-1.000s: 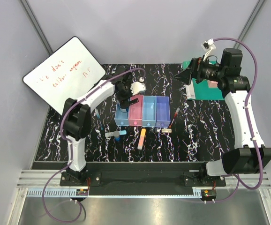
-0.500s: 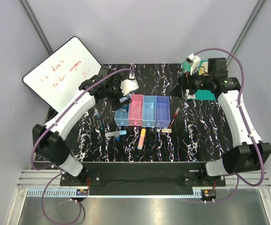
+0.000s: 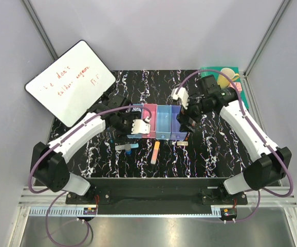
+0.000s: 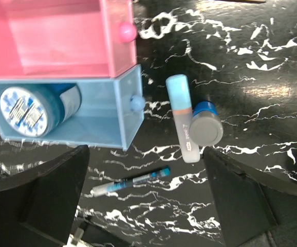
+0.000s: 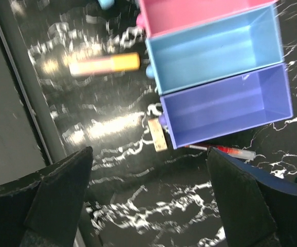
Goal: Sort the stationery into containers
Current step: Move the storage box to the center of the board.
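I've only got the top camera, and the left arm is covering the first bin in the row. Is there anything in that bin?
Observer: Yes. The left wrist view shows a blue roll-shaped item lying on its side in the end light blue bin.
Operator: And the pink one next to it?
Observer: The part of the pink bin that shows there is bare.
Operator: What about the other two?
Observer: In the right wrist view, the second light blue bin and the purple bin are both empty.
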`<state>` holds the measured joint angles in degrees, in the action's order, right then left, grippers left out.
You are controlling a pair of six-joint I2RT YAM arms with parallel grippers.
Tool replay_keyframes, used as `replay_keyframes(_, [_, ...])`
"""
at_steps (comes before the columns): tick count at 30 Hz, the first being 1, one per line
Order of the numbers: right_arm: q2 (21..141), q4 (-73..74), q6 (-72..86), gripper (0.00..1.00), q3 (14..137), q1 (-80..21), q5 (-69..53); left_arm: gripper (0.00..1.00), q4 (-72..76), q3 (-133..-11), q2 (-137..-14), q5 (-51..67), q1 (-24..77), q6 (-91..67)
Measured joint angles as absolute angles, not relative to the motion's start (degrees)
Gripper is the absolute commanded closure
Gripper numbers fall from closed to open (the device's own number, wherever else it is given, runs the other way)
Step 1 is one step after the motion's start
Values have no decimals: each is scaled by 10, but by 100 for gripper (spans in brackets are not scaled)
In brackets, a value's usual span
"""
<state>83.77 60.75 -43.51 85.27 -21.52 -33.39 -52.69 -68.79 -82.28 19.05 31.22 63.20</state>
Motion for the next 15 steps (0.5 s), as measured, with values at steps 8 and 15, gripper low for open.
replay_keyframes(8, [866, 613, -518, 0, 815, -272, -256, 1, -488, -682, -873, 179, 323, 675])
replay_keyframes(15, [901, 582, -549, 0, 799, -301, -197, 1, -432, -682, -927, 159, 323, 689])
